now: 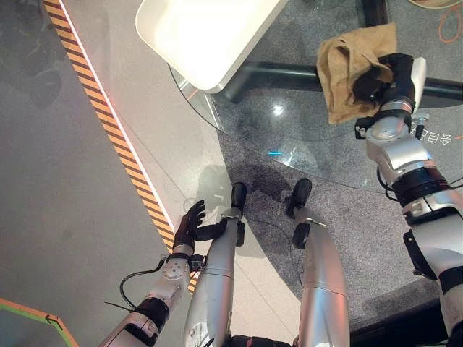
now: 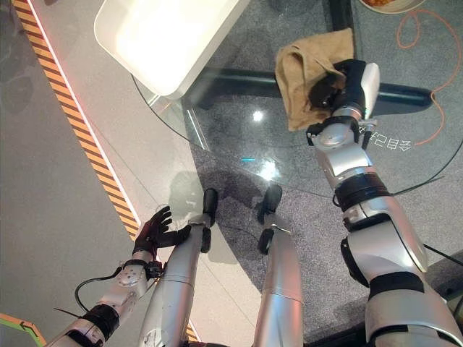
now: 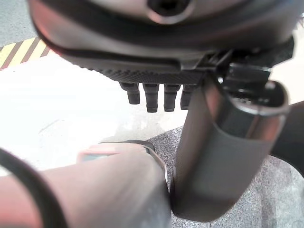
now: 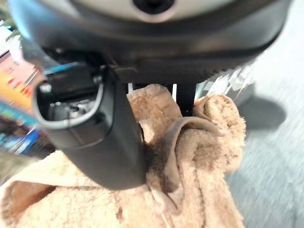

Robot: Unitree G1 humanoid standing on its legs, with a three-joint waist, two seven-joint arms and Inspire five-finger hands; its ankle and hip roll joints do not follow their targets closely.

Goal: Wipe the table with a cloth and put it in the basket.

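Fingers of the right hand (image 1: 382, 78) are curled round a tan cloth (image 1: 347, 69), bunching it into folds against the palm. In the left eye view that hand is down at the round glass table (image 1: 289, 144), with the cloth pressed crumpled under it onto the glass and toward the table's far side. A white tray-like panel (image 1: 206, 32) lies across the table's left edge. A curved bowl rim (image 1: 438, 3) shows at the top right corner, well apart from the cloth. The left hand (image 1: 189, 224) hangs low beside the table, over the pale floor near a black-and-orange striped line (image 1: 108, 119) — its fingers straight and spread, holding nothing.

The right eye view shows the same arrangement: cloth (image 2: 311, 76) gripped in the right hand (image 2: 340, 83) on the glass, left hand (image 2: 155, 230) relaxed and empty near the floor stripe. An orange cord (image 2: 427, 65) loops within the table's outline, at its right side.

The left wrist view shows the left hand's fingers (image 3: 152, 97) in a row, extended over the pale floor, nothing between them and the thumb.

The right wrist view shows the thumb (image 4: 99, 128) pressed down into the cloth (image 4: 199, 156) — the fabric is folded and gathered under the hand, clamped against it.
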